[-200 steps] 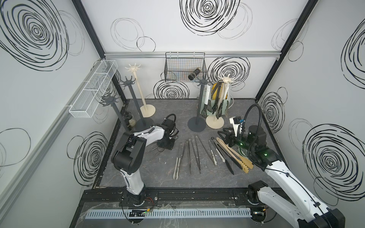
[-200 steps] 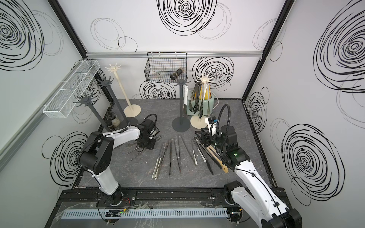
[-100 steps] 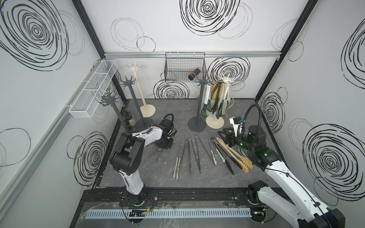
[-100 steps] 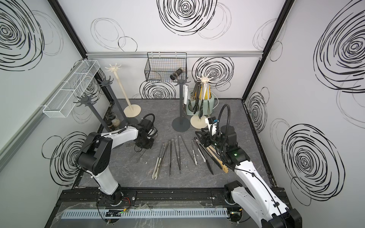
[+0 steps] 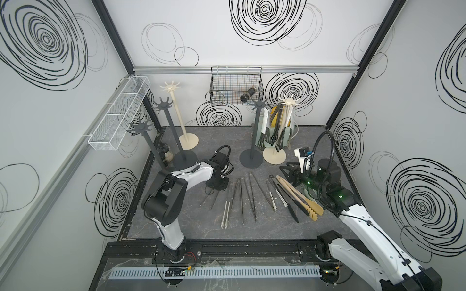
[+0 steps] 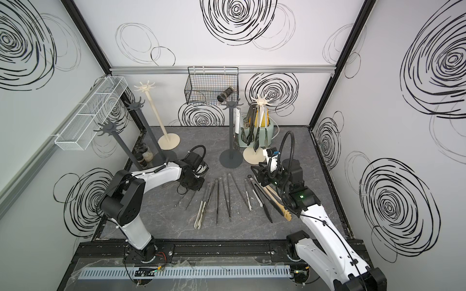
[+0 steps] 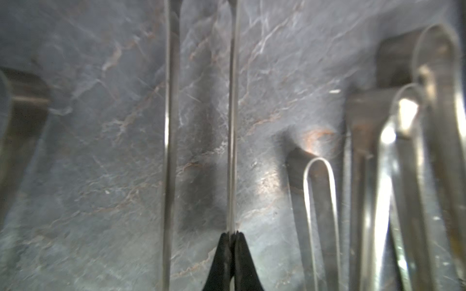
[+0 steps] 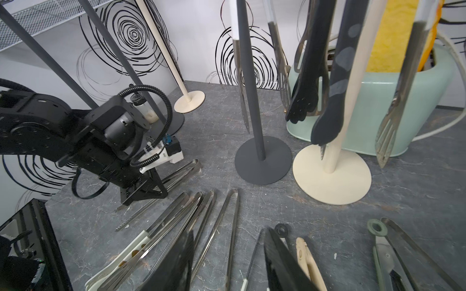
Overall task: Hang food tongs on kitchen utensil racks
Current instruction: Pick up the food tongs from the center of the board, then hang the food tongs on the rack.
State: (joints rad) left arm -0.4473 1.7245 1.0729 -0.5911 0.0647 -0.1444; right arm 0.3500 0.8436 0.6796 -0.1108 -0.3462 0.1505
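Left wrist view: left jaws pinch one arm of steel tongs (image 7: pixel 232 113); right jaws spread.

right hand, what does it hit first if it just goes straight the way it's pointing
Most likely the dark rack, at its base or low on its pole, just ahead of the open right hand. Depth is unclear: if it slopes down enough, the steel tongs on the table come first.
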